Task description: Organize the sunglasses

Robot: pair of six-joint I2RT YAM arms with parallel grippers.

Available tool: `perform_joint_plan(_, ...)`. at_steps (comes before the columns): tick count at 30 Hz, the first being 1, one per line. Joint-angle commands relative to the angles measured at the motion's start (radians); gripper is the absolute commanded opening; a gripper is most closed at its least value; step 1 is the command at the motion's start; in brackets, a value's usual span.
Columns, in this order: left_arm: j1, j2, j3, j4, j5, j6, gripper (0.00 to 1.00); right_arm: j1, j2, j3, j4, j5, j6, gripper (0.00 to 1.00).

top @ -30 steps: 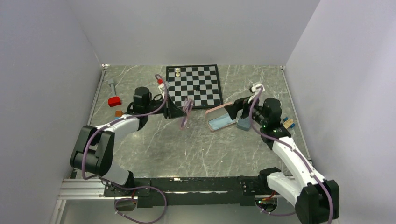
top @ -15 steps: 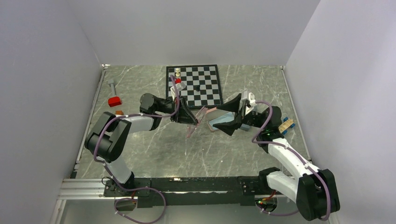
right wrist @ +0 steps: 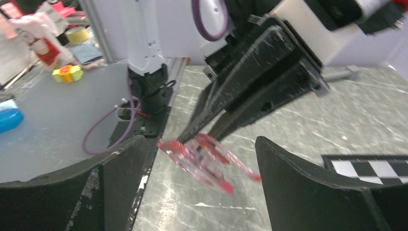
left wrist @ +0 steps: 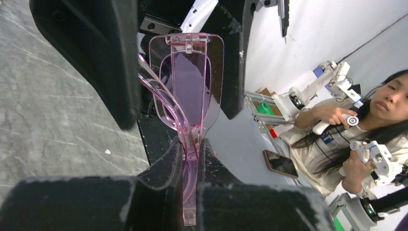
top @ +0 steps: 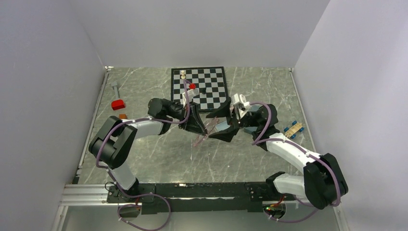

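Note:
The sunglasses (top: 204, 133), a translucent purple-pink pair, hang above the table's middle. My left gripper (top: 200, 129) is shut on them. In the left wrist view its fingertips (left wrist: 174, 155) pinch the pink frame (left wrist: 190, 82) near one end, and a lens points away from the camera. My right gripper (top: 215, 126) faces the left one and is open, one finger on each side of the sunglasses without touching them. In the right wrist view the sunglasses (right wrist: 204, 161) appear blurred between the wide-spread fingers (right wrist: 113, 180), held by the left gripper (right wrist: 190, 138).
A pink case (top: 222, 126) with a light-blue inside lies mostly hidden behind the right gripper, with a grey-blue case (top: 249, 129) beside it. A chessboard (top: 211, 91) with pieces lies at the back. A red block (top: 118, 104) is at left and a blue-yellow toy (top: 294, 128) at right.
The left arm has carried the sunglasses rightward toward the centre. The right gripper has swung left from the cases to meet them and now straddles them, its jaws slightly narrower.

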Motion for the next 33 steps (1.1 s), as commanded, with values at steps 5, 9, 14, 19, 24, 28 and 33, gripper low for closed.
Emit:
perform_joint_plan(5,-0.016,-0.023,0.028,0.158,0.034,-0.015,0.0,0.098,-0.025,0.095,-0.158,-0.08,-0.217,0.73)
perform_joint_plan(9,-0.021,-0.031,0.025,0.158,0.035,-0.011,0.0,0.137,-0.061,0.129,-0.403,-0.06,-0.423,0.56)
perform_joint_plan(14,-0.036,-0.058,0.027,0.158,0.046,-0.009,0.0,0.162,-0.057,0.16,-0.503,-0.053,-0.494,0.4)
perform_joint_plan(19,-0.049,-0.086,0.022,0.159,0.052,0.004,0.0,0.164,-0.063,0.174,-0.563,-0.029,-0.543,0.55)
perform_joint_plan(24,-0.06,-0.116,0.012,0.158,0.058,0.024,0.0,0.164,-0.079,0.189,-0.672,0.004,-0.637,0.81)
perform_joint_plan(28,-0.068,-0.125,0.009,0.158,0.061,0.029,0.0,0.164,-0.097,0.191,-0.71,0.002,-0.673,0.67)
perform_joint_plan(33,-0.074,-0.131,0.017,0.159,0.066,0.025,0.0,0.164,-0.086,0.211,-0.776,0.009,-0.714,0.52)
